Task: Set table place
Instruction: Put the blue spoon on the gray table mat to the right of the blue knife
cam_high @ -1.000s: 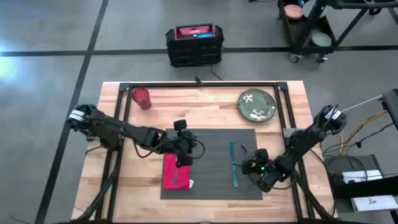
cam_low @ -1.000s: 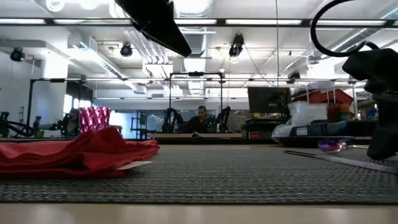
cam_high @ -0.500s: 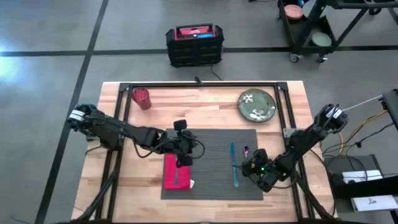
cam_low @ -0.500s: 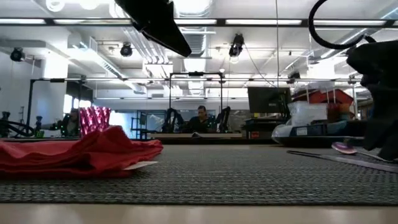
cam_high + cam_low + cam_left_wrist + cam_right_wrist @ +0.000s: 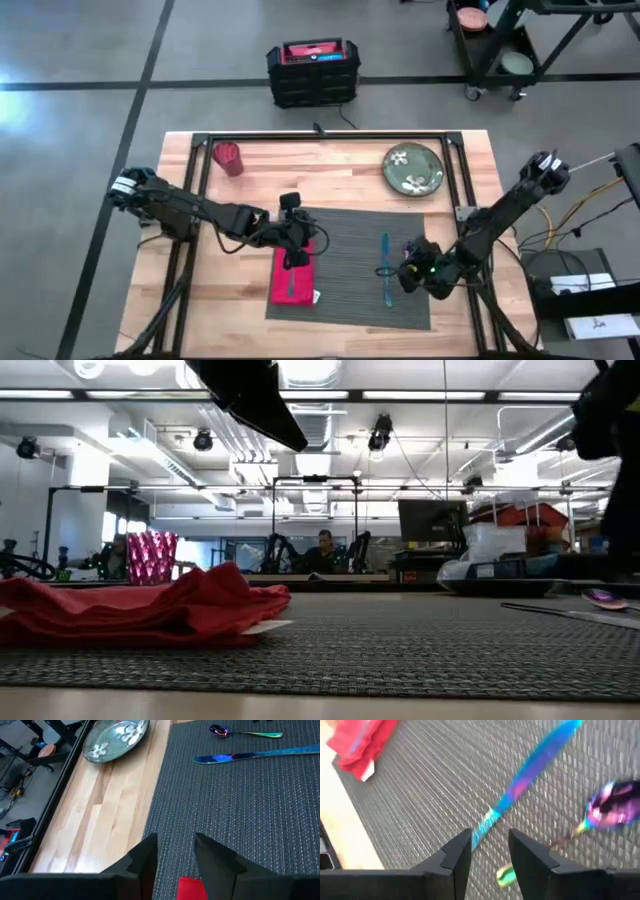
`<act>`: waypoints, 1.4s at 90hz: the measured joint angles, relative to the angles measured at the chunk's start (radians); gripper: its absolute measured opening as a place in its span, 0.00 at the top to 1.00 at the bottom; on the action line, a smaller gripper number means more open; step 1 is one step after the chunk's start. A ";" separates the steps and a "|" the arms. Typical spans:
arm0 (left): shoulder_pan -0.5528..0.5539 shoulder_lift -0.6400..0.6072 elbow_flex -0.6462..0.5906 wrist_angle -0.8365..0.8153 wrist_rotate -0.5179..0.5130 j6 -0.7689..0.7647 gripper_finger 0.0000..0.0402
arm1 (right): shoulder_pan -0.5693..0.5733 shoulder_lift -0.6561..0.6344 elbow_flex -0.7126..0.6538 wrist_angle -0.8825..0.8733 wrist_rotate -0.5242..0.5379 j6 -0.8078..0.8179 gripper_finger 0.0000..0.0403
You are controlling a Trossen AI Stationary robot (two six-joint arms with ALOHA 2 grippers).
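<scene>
I see the table place (image 5: 350, 265), a large dark grey ribbed placemat, lying flat on the wood. It sits slightly askew to the table edge. My left gripper (image 5: 297, 258) hangs over its left part, and my right gripper (image 5: 410, 272) sits at its right edge; the mat spans the stretch between them.

**Table count, item by item**

One dark grey ribbed placemat (image 5: 345, 265), one red cloth napkin (image 5: 295, 273), one iridescent blue knife (image 5: 387, 268), one purple-bowled iridescent spoon (image 5: 243, 732), one green flower-patterned plate (image 5: 413, 168), one red faceted cup (image 5: 228, 157). Two dark arms.
</scene>
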 joint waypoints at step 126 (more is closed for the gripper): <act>0.235 0.365 -0.036 0.063 0.360 0.138 0.72 | -0.191 -0.045 0.037 0.008 -0.005 -0.874 0.94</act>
